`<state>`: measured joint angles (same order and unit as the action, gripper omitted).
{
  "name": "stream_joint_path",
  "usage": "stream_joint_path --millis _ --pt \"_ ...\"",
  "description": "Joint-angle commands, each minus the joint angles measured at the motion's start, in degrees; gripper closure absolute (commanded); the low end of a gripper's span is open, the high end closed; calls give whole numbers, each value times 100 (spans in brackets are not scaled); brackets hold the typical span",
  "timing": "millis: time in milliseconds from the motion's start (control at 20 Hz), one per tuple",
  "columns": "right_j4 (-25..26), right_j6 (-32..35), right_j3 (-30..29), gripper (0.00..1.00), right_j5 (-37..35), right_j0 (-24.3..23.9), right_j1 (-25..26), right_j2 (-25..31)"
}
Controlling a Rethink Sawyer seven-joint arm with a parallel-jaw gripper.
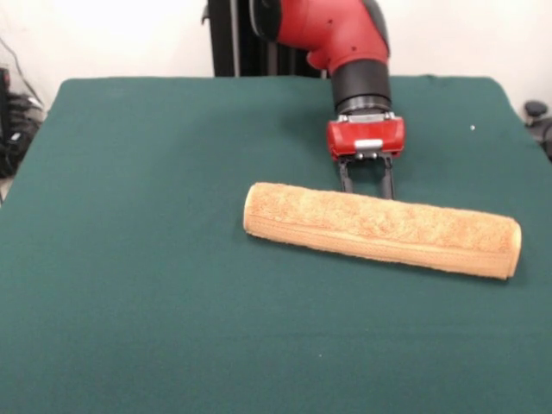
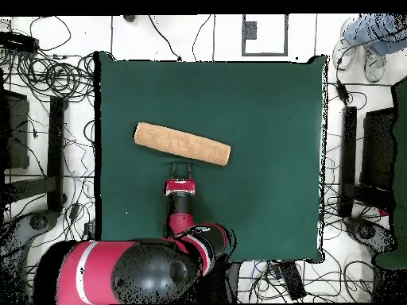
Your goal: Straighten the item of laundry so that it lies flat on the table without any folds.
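The item of laundry (image 1: 379, 228), an orange-tan terry towel, lies folded into a long narrow roll-like strip across the middle of the green table (image 1: 129, 259). A ribbed band runs along its near edge. From overhead the towel (image 2: 181, 144) slants across the table (image 2: 262, 119). My gripper (image 1: 366, 191) hangs just behind the strip's long far edge, near its middle, fingers apart and slanting well forward with nothing between them. Overhead, the gripper (image 2: 182, 165) stands at the towel's robot-side edge; whether it touches the cloth I cannot tell.
Wide green cloth surrounds the towel on every side. A small white speck (image 1: 473, 128) lies near the far right corner. Cables and equipment (image 2: 48, 79) ring the table, and a person's legs and shoes show at the overhead view's top right.
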<state>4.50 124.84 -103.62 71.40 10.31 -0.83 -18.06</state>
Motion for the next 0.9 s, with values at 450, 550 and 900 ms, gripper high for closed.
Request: stream_joint_path --millis 450,550,900 --pt "476 572 2138 0 -4081 -795 -798 1589" --pt "287 519 2034 0 -4475 -823 -924 1677" --pt "-95 351 2015 0 -4018 -585 -931 1331"
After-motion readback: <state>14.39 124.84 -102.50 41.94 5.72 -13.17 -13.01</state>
